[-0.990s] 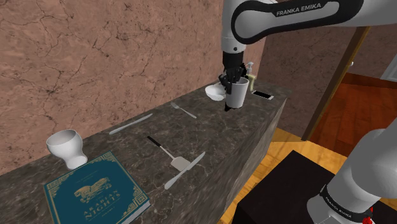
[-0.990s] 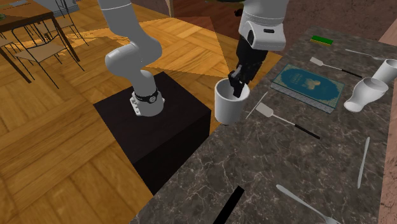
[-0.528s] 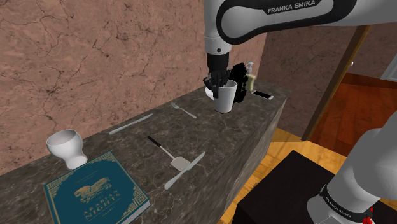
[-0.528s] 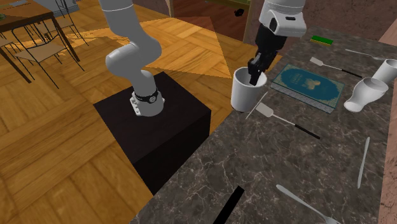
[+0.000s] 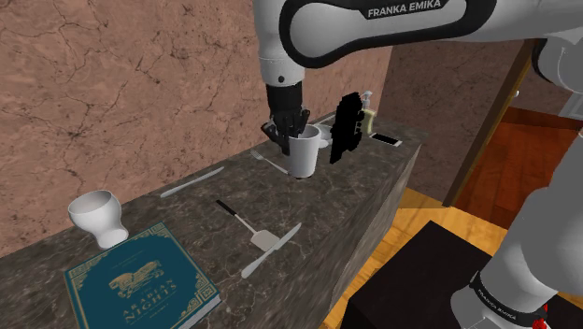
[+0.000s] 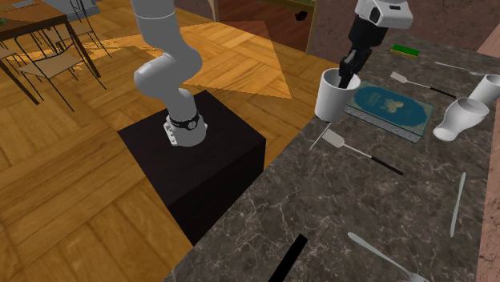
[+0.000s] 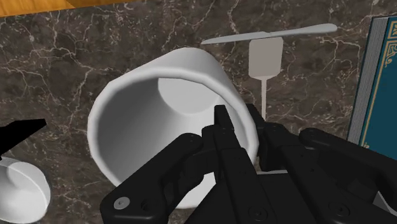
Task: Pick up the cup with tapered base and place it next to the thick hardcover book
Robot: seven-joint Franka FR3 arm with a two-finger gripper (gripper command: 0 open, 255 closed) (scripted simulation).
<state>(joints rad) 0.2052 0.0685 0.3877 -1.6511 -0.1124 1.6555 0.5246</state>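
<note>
Shoulder view first: the counter (image 5: 360,201) is a long slab of dark marble with pale veining, set against a rough, cracked reddish-brown wall. My stand (image 6: 210,156) is a plain matt black box on the warm wood floor (image 6: 72,184), seen best in the second exterior view.

Flat on the counter lies the thick hardcover book (image 5: 140,285), with a teal cover, gold ornament and a pale block of pages. The wrist view catches its edge (image 7: 382,83).

My fingers (image 5: 285,131) are clamped on the rim of the cup (image 5: 304,157), one inside the wall and one outside, as the wrist view shows (image 7: 222,127). The cup is smooth, plain white and round-mouthed, narrowing toward a small flat base (image 7: 146,105). It hangs upright, clear of the counter. In the second exterior view it sits over the counter's edge, near the book's corner (image 6: 330,98).

Beside the book stands a white goblet (image 5: 98,217), a rounded bowl on a flared foot. Between book and cup lie a spatula (image 5: 266,241), with a flat grey blade and thin black handle, and, just beside it, a slim grey knife (image 5: 254,268).
</note>
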